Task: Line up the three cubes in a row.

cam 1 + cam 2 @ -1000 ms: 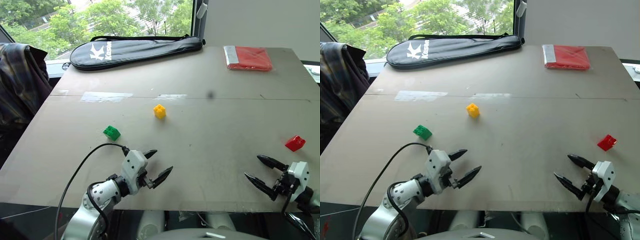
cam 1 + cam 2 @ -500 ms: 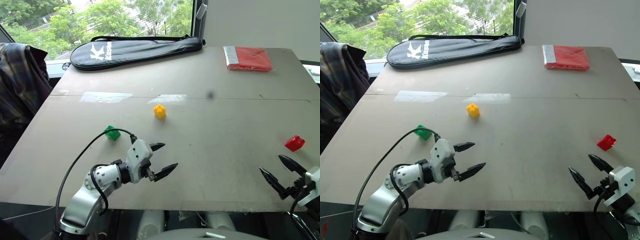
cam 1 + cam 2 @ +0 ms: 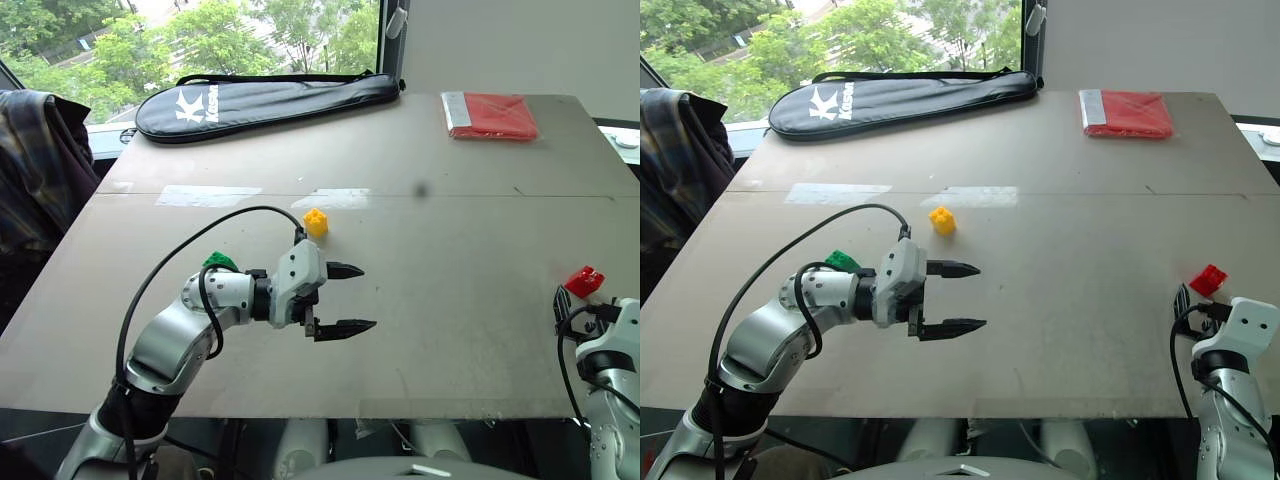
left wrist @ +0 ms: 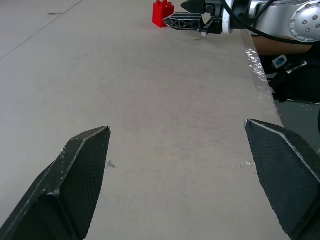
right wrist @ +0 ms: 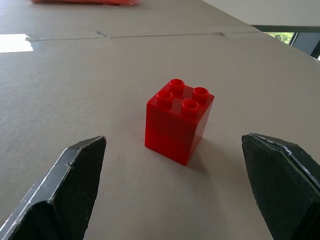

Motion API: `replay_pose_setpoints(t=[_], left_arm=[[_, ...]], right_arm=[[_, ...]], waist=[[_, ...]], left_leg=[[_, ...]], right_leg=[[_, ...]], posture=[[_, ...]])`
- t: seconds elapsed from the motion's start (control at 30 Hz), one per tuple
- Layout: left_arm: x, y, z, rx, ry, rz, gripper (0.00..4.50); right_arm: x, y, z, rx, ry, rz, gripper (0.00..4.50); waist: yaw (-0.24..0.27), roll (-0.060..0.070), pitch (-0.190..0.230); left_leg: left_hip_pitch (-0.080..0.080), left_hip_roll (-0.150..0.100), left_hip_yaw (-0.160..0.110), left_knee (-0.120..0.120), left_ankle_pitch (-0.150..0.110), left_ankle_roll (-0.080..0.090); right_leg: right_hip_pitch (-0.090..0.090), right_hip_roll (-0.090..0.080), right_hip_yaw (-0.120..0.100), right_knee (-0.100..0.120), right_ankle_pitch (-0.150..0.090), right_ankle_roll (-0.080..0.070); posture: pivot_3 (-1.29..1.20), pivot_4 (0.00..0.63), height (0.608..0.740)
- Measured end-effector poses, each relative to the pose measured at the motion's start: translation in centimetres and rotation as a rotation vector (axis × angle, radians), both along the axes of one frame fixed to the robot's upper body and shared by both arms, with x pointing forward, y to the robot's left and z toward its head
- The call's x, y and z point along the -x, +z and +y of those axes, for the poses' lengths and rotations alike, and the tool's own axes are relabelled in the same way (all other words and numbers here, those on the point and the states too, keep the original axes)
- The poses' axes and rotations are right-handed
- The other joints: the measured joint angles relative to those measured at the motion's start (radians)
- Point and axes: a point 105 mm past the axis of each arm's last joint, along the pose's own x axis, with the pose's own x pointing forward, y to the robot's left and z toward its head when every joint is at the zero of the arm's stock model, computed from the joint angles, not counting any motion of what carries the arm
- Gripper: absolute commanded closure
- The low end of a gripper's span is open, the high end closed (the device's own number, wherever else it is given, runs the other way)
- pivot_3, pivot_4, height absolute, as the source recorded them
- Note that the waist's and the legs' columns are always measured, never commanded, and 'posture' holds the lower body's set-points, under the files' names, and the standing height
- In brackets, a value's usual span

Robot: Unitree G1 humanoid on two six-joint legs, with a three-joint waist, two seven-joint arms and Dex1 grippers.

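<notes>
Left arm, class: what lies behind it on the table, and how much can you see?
Behind the left arm sits the green cube on the table. Its top shows; the arm covers its lower part. The yellow cube stands uncovered beyond the open left claw.

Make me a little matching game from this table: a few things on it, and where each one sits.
Things:
1. red cube
2. green cube
3. yellow cube
4. black racket bag

Places:
A. far edge, by the window
B. mid-table, near the tape strip
C. partly behind the left arm
D. in front of the open right gripper

Pairs: 1-D, 2-C, 3-B, 4-A
</notes>
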Motion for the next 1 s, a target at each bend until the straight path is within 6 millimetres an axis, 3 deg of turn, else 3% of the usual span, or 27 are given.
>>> replay_pose_setpoints(t=[0.23,0.33,0.5,0.8,0.83,0.9,1.0], left_arm=[[0.2,0.8,-0.7,0.003,-0.029,-0.029,0.1],[0.2,0.7,-0.8,0.003,-0.026,-0.027,0.0],[0.2,0.5,-0.9,0.0,-0.018,-0.028,0.0],[0.3,-0.3,-0.5,-0.005,0.013,-0.004,0.0],[0.3,-0.5,-0.3,-0.007,0.018,0.0,0.0],[0.4,-1.0,0.0,-0.018,0.033,0.012,0.0],[0.5,-1.2,0.2,-0.02,0.038,0.011,0.0]], right_arm=[[-1.3,0.4,-0.2,0.005,-0.047,-0.021,0.0],[-1.8,0.5,-0.1,-0.003,-0.058,-0.033,0.88],[-2.4,0.8,0.2,0.003,-0.045,-0.041,3.18],[-3.4,1.1,2.6,0.017,0.159,-0.036,3.2],[-3.4,1.2,3.5,0.021,0.228,-0.032,3.2],[-2.6,1.4,7.3,0.011,0.484,-0.029,3.2],[-1.7,1.0,10.9,-0.018,0.681,-0.017,3.2]], waist=[[-0.008,0.0,0.0],[-0.009,0.0,0.0],[-0.009,0.0,0.0],[-0.009,0.0,0.0],[-0.009,0.0,0.0],[-0.009,0.0,0.001],[-0.008,0.0,0.001]], left_leg=[[0.0,0.0,-0.001,0.0,0.0,0.0],[0.0,0.0,0.0,0.0,0.0,0.0],[0.0,0.0,0.0,0.0,0.0,0.0],[0.001,0.0,0.0,0.0,0.0,0.0],[0.0,0.0,0.0,0.0,0.0,0.0],[0.0,0.001,-0.001,-0.001,0.0,0.0],[0.0,0.001,-0.001,-0.001,0.0,0.0]], right_leg=[[0.0,0.001,0.0,0.001,0.0,0.0],[0.0,0.001,0.001,0.001,0.0,0.0],[0.0,0.001,0.001,0.001,0.0,0.0],[0.0,0.001,0.001,0.001,0.0,0.0],[0.0,0.001,0.001,0.001,0.0,0.0],[0.0,0.001,0.0,0.001,0.0,0.0],[0.0,0.001,0.0,0.001,-0.001,0.002]], posture=[[0.0,0.15,0.708],[0.0,0.15,0.708],[0.0,0.15,0.708],[0.0,0.15,0.708],[0.0,0.15,0.708],[0.0,0.15,0.708],[0.0,0.15,0.708]])
